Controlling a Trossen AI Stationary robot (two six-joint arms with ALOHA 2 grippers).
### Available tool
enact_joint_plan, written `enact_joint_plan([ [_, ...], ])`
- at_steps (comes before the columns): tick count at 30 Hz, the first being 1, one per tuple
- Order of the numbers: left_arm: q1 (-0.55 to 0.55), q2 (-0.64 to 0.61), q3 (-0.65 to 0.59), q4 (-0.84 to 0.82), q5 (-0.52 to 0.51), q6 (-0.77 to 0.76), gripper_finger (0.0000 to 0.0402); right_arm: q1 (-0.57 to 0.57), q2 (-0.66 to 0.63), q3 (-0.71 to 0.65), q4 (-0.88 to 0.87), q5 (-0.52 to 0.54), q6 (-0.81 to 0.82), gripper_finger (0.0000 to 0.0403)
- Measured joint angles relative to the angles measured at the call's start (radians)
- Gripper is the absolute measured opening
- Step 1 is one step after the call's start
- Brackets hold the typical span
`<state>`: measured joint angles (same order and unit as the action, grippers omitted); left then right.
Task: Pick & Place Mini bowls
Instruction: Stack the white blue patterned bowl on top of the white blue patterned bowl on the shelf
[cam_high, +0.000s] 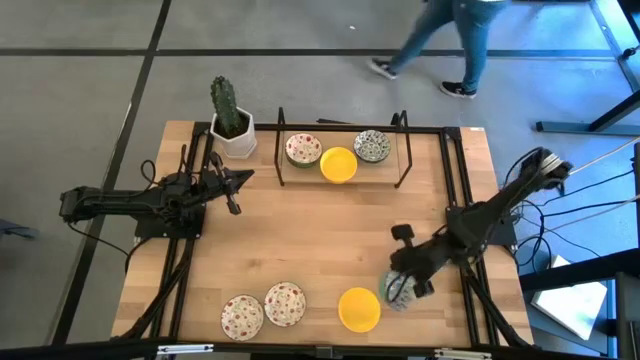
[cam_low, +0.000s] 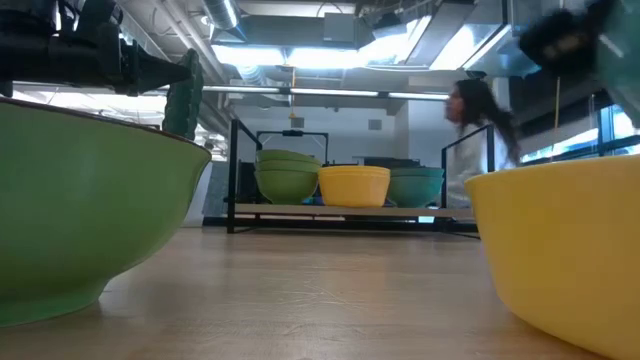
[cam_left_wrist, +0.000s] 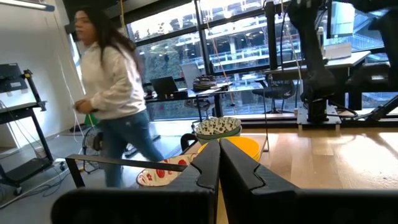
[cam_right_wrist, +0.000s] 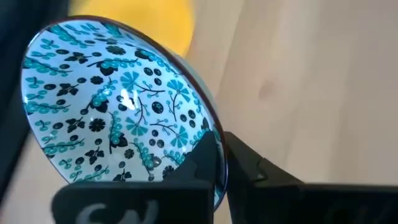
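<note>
From above, the right gripper (cam_high: 402, 290) pinches the rim of a blue-green patterned bowl (cam_high: 396, 291) just beside the yellow bowl (cam_high: 359, 309) at the table's (cam_high: 300, 240) front edge, two red-speckled bowls (cam_high: 264, 310) sit farther along that edge, and three stacks of bowls stand on the black rack (cam_high: 343, 150) at the back, where the left gripper (cam_high: 236, 192) waits nearby. The left wrist view shows that gripper's fingers (cam_left_wrist: 205, 171) pressed together, pointing at the rack's bowls. In the right wrist view, the fingers (cam_right_wrist: 208, 158) squeeze the patterned bowl's (cam_right_wrist: 112, 106) rim.
</note>
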<state>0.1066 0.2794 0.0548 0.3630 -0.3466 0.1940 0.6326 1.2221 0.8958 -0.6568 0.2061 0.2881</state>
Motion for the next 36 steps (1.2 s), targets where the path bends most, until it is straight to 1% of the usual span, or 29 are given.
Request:
enact_joint_plan([
  [3, 0.0, 0.0, 0.0, 0.0, 0.0, 0.001, 0.0004, -0.042, -0.114, -0.018, 0.066, 0.044, -0.037, 0.0013],
  [7, 0.0, 0.0, 0.0, 0.0, 0.0, 0.0, 0.0004, -0.147, -0.224, -0.075, 0.054, 0.031, -0.045, 0.0013],
  [10, 0.0, 0.0, 0.0, 0.0, 0.0, 0.001, 0.0004, -0.236, -0.293, -0.134, 0.078, 0.014, -0.095, 0.0013],
  [11, 0.0, 0.0, 0.0, 0.0, 0.0, 0.001, 0.0004, -0.261, -0.314, -0.152, 0.098, 0.015, -0.116, 0.0013],
  [13, 0.0, 0.0, 0.0, -0.001, 0.0, 0.001, 0.0004, -0.299, -0.355, -0.199, 0.197, 0.014, -0.166, 0.0013],
  [16, 0.0, 0.0, 0.0, -0.001, -0.001, 0.002, 0.0004, -0.358, -0.402, -0.25, 0.32, -0.021, -0.224, 0.0013],
  [18, 0.0, 0.0, 0.0, -0.001, -0.003, 0.002, 0.0004, -0.407, -0.422, -0.275, 0.349, -0.056, -0.244, 0.0013],
  [21, 0.0, 0.0, 0.0, -0.001, -0.003, 0.002, 0.0004, -0.463, -0.443, -0.325, 0.415, -0.072, -0.283, 0.0013],
  [25, 0.0, 0.0, 0.0, -0.001, -0.003, 0.002, 0.0004, -0.491, -0.448, -0.443, 0.676, -0.08, -0.35, 0.0013],
  [28, 0.0, 0.0, 0.0, -0.001, -0.003, 0.002, 0.0004, -0.514, -0.446, -0.51, 0.786, -0.116, -0.357, 0.0017],
  [34, 0.0, 0.0, 0.0, -0.001, -0.004, 0.026, 0.0004, -0.567, -0.44, -0.522, 0.789, -0.119, -0.277, 0.0013],
  [36, 0.0, 0.0, 0.0, -0.001, -0.004, 0.026, 0.0004, -0.572, -0.43, -0.522, 0.76, -0.118, -0.266, 0.0013],
])
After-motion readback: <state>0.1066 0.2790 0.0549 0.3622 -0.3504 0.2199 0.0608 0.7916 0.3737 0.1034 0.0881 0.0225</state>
